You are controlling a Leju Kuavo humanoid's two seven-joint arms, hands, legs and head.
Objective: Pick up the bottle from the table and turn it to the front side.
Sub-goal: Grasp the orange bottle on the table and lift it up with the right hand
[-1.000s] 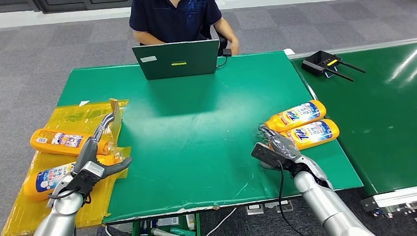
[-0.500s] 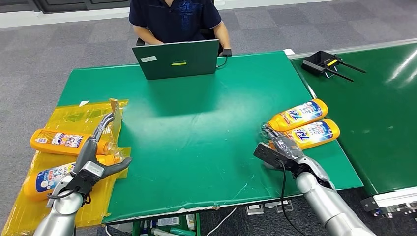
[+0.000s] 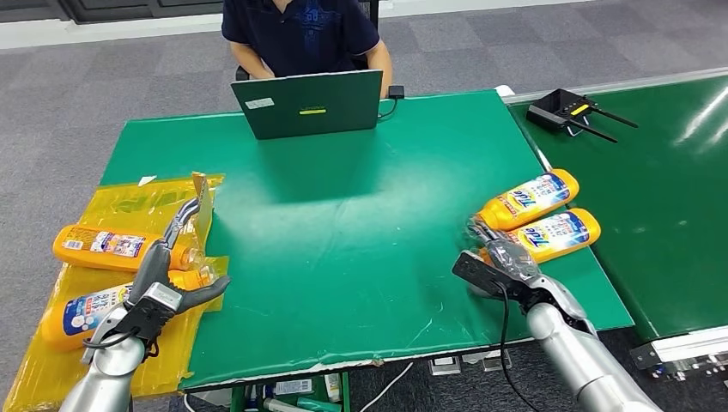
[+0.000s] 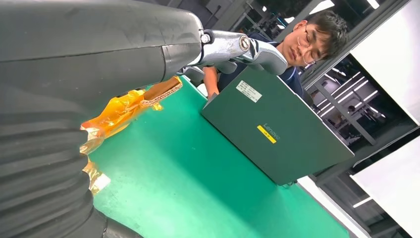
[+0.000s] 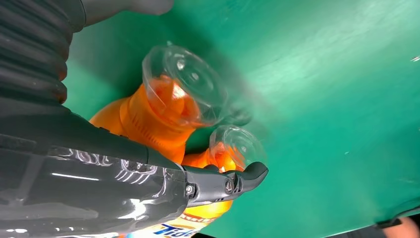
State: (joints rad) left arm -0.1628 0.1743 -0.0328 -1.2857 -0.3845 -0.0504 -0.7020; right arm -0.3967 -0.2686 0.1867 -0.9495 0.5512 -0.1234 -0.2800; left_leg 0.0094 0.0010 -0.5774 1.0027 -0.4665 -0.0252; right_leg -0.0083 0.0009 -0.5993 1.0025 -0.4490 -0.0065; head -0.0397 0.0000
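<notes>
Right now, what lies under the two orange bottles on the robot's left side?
A crumpled yellow plastic sheet lies under both orange bottles, spread over the green table. What is beneath the sheet is hidden.

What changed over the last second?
The right hand slid right along the table, and the two Tide bottles shifted right with it. The left hand, the bottles on the yellow bag and the laptop stayed put.

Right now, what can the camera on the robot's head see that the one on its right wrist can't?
The head view alone shows the laptop, the person behind it, the left hand and two bottles on the yellow plastic sheet. The right wrist view alone shows the clear caps close up. Both show the right hand, two orange bottles beside it, and the green table.
</notes>
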